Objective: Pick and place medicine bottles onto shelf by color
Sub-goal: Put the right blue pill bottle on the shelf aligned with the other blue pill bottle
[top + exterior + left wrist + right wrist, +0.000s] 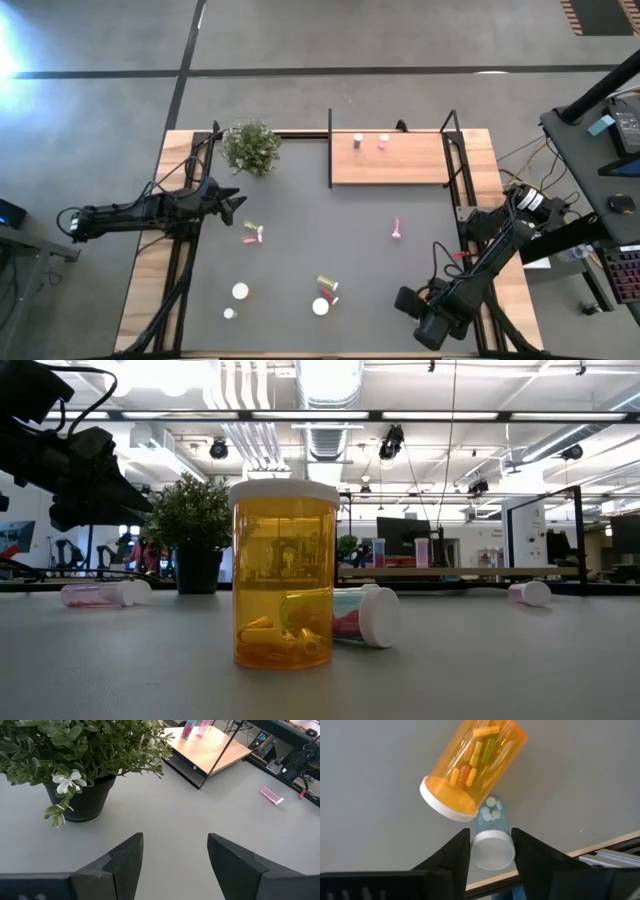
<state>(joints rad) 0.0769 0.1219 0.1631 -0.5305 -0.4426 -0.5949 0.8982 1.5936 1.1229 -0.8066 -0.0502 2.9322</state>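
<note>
Translucent amber bottle (pixel 472 767), white-capped; right pincer (pixel 490 851) closed around pale-blue cylindrical bottle (pixel 491 836); left pincer (pixel 175 857) parted, empty.

We see a small bottle (pixel 492 840) between the right gripper's (pixel 491 851) jaws, with a wider bottle (pixel 472 767) just beyond it, touching. Ahead of the left gripper's (pixel 175 855) open jaws stands a plant (pixel 80 760), the shelf (pixel 215 750) farther off.

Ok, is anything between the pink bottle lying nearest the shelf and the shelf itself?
Nothing visible. Only bare tabletop lies between the pink bottle and the front edge of the shelf. The two bottles already on it stand at its far side.
</note>
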